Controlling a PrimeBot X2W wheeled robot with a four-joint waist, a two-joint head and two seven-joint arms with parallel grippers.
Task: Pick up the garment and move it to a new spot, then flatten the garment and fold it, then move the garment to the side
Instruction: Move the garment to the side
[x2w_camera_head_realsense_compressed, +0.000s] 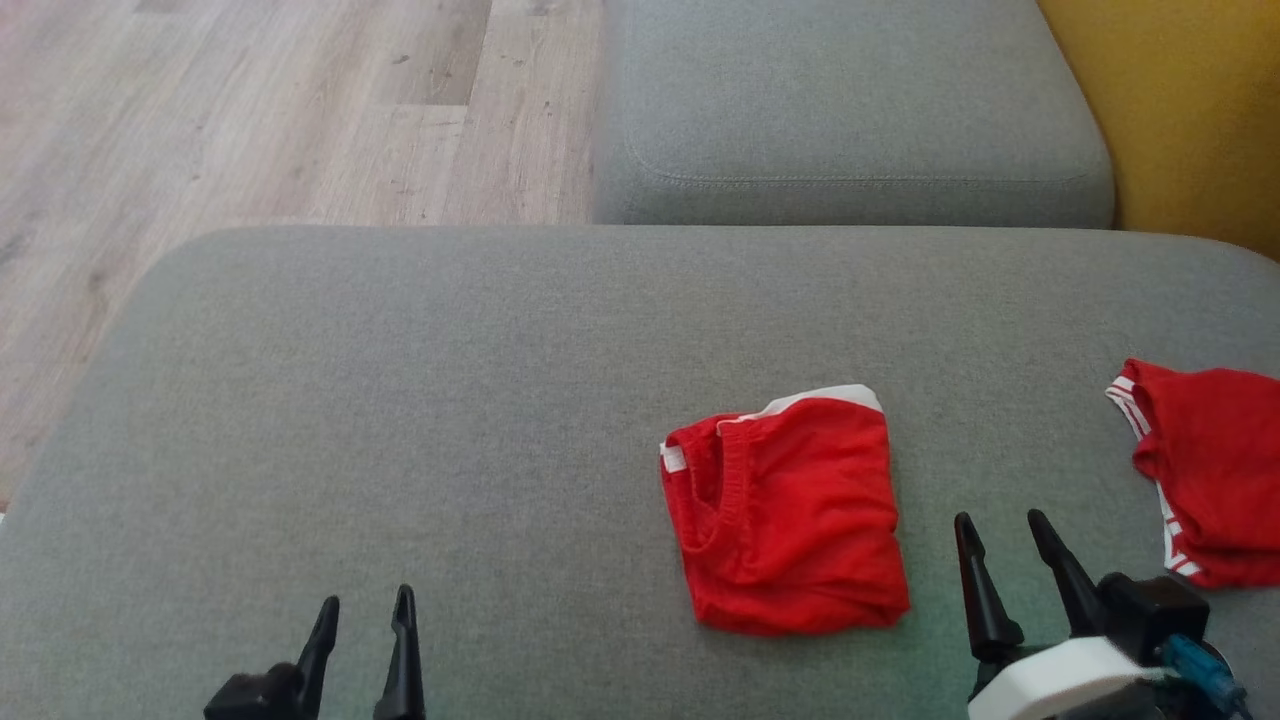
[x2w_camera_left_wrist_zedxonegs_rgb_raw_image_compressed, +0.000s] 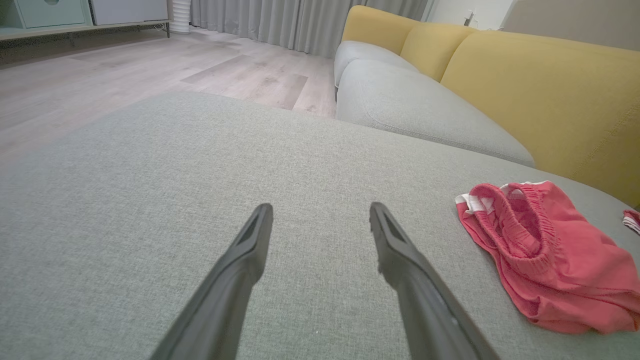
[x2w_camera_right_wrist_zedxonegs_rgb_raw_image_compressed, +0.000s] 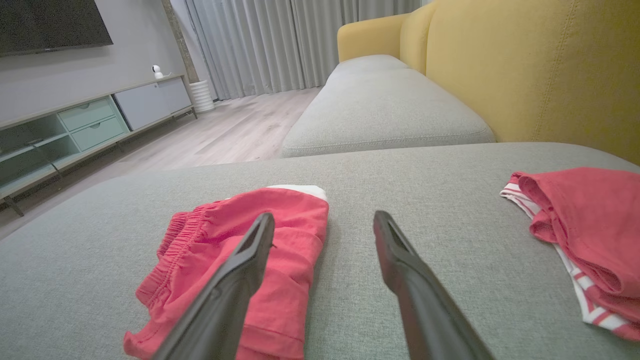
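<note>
Fingers of the left gripper (x2w_camera_head_realsense_compressed: 367, 598) and right gripper (x2w_camera_head_realsense_compressed: 1000, 517) stand spread, holding nothing, over the grey sofa cushion (x2w_camera_head_realsense_compressed: 400, 400). Just left of the right gripper lies the red garment (x2w_camera_head_realsense_compressed: 790, 510), folded into a rumpled square, elastic waistband and white trim showing.

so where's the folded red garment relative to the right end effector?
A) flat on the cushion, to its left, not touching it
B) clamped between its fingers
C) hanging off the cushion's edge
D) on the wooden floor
A: the folded red garment lies flat on the grey cushion, to the left of the right end effector, whose fingers stand apart with nothing between them.
</note>
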